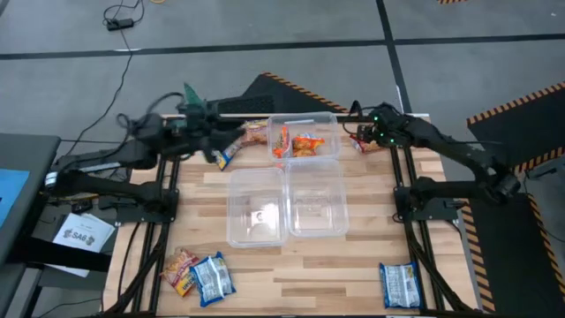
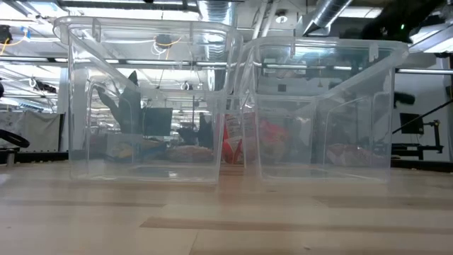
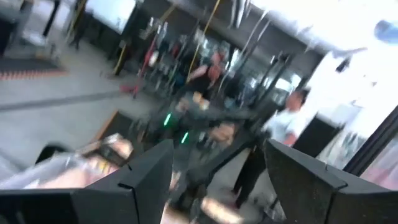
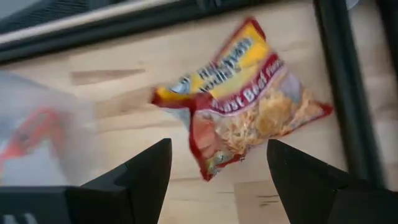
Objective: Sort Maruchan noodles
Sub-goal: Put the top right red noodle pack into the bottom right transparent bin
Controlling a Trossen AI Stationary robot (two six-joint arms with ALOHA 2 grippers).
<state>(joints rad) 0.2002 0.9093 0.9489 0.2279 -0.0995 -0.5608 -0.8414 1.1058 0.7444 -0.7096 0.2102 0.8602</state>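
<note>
My right gripper (image 4: 217, 144) (image 1: 365, 134) hovers open at the table's far right, directly above a red-and-yellow noodle packet (image 4: 249, 106) (image 1: 361, 145) that lies flat on the wood. My left gripper (image 3: 217, 149) (image 1: 217, 141) is open with nothing between its fingers; it is raised at the far left and points level toward the right arm. A blue packet (image 1: 228, 157) lies just below it, and an orange one (image 1: 256, 132) lies beside the far tub. The far clear tub (image 1: 328, 119) holds orange packets (image 1: 296, 143) (image 2: 237, 145).
Two clear tubs (image 1: 231, 181) (image 1: 340, 172) stand side by side mid-table, near the far one. An orange packet (image 1: 180, 268) and a blue one (image 1: 212, 278) lie at the near left, another blue one (image 1: 399, 284) at the near right. People stand in the room beyond.
</note>
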